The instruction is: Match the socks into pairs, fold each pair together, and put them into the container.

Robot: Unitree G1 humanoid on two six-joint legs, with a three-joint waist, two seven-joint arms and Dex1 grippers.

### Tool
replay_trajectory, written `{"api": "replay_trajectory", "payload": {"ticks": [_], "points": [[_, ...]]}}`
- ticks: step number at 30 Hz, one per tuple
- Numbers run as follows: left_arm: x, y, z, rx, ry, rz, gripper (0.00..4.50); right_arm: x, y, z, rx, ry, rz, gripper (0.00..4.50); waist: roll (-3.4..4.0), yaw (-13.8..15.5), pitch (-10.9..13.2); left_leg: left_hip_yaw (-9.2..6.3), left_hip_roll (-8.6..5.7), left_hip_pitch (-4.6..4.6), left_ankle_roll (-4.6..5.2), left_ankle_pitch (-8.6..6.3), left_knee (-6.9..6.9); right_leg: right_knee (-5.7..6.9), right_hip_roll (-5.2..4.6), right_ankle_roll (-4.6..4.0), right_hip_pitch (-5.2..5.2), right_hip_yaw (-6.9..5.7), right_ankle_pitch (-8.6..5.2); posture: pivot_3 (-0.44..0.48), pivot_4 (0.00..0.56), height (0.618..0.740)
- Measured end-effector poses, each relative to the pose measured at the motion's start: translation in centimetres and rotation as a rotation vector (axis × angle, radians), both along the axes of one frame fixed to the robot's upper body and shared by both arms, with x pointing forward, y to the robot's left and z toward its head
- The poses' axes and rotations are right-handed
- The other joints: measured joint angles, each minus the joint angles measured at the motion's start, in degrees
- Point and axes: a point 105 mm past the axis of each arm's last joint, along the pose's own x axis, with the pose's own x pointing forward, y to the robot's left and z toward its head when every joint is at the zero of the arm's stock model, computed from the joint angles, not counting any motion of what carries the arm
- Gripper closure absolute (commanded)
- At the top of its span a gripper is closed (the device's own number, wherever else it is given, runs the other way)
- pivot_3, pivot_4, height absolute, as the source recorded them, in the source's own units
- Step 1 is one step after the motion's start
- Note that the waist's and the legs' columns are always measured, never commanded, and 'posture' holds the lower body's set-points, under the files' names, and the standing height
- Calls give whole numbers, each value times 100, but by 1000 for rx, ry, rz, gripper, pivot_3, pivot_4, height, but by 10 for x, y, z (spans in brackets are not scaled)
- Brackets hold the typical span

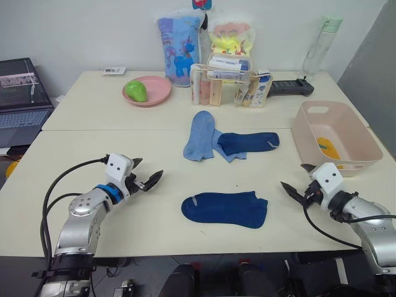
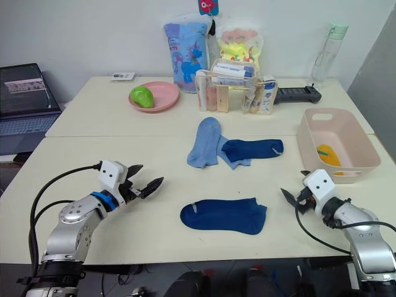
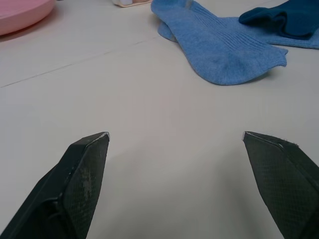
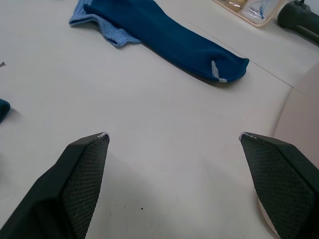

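Observation:
One dark navy sock (image 1: 224,209) lies flat near the table's front middle. Further back, a second navy sock (image 1: 249,142) lies across one of two light blue socks (image 1: 200,136). The pale pink container (image 1: 334,137) stands at the right with something mustard yellow (image 1: 327,148) inside. My left gripper (image 1: 147,177) hovers open over bare table, left of the near navy sock. To that sock's right, my right gripper (image 1: 296,188) is open, just in front of the container. The light blue socks (image 3: 219,47) show ahead in the left wrist view, the far navy sock (image 4: 169,37) in the right wrist view.
A round pink plate (image 1: 148,91) with a green fruit (image 1: 136,91) sits at the back left. Bags, a rack of boxes (image 1: 230,83), a black handheld device (image 1: 289,86) and a bottle (image 1: 322,43) line the back. A laptop (image 1: 21,99) stands off the table's left.

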Motion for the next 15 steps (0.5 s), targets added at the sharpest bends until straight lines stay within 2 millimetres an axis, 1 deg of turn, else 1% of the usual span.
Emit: {"api": "replay_trajectory", "payload": {"ticks": [1,3,4,5,8,10,12,14,15], "points": [[-1,-1,2,1,-1,-15,30,3,3,2,15,7,2,0,0,-12,0,0,1,0,0,0,0,1,0,0,0,0,0,0,150,740],[-3,-12,14,-5,-15,-89,30,12,14,9,44,14,22,0,1,-41,0,0,1,0,0,0,1,4,0,-1,-1,0,0,0,150,740],[-4,-21,22,-8,-26,-142,30,17,21,12,50,16,36,0,1,-50,1,-1,1,0,0,0,1,5,0,-1,-2,-1,0,0,150,740],[-5,-38,36,-15,-53,-225,30,26,33,20,57,5,59,0,1,-68,1,-1,0,-1,0,1,2,6,0,-1,-2,-1,0,0,150,740],[-6,-64,60,-20,-103,-347,30,42,56,34,50,-24,117,0,1,-81,1,-2,-1,-2,-3,2,2,4,0,-1,-1,-2,0,0,150,740],[-8,-80,75,-25,-129,-412,30,52,69,34,27,-19,149,0,1,-87,1,-1,-1,-2,-3,2,0,2,0,-1,-2,-2,0,0,150,740],[-9,-87,80,-27,-129,-443,30,62,78,29,25,-2,155,0,1,-100,1,1,-1,-3,-4,2,-1,1,0,-1,-6,0,0,0,150,740],[-7,-92,83,-41,-138,-435,30,83,98,25,49,14,159,0,1,-141,1,15,-1,-2,-5,4,2,17,1,-3,-18,12,1,0,150,740],[-7,-96,83,-41,-142,-437,30,90,109,27,57,9,171,0,1,-172,1,17,0,-3,-8,5,1,24,2,-3,-24,14,1,0,150,740]]}}
